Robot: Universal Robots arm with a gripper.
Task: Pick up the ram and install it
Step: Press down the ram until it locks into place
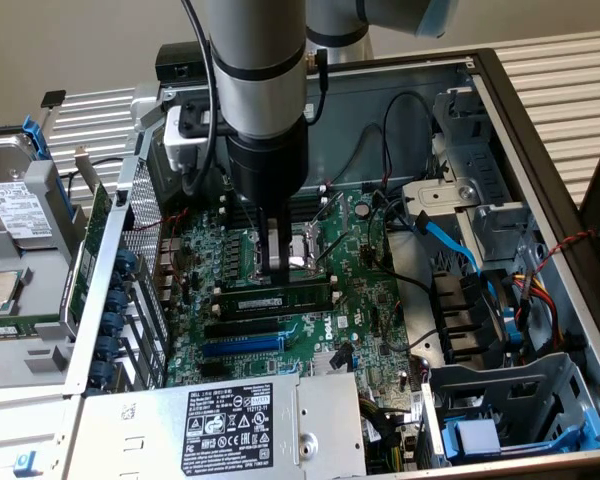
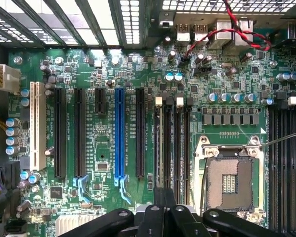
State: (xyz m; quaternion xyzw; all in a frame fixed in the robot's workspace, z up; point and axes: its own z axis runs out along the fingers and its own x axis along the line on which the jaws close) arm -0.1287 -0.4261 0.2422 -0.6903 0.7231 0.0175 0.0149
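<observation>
The ram (image 1: pixel 250 301), a dark-green stick with a white label, stands on edge along a memory slot of the motherboard (image 1: pixel 370 300), level with the board. My gripper (image 1: pixel 275 279) hangs straight down over the stick's middle, fingers shut together, tips at its top edge. I cannot tell whether they touch or pinch it. In the wrist view the closed gripper (image 2: pixel 161 198) sits over the long black memory slots (image 2: pixel 175 143) beside the CPU socket (image 2: pixel 230 182).
A blue expansion slot (image 1: pixel 242 345) (image 2: pixel 120 133) and black slots lie just in front of the ram. The power supply (image 1: pixel 230 420) is at the front, with a drive cage (image 1: pixel 500 420) and cables (image 1: pixel 450 245) on the exterior view's right. The open case walls (image 1: pixel 540 160) enclose everything.
</observation>
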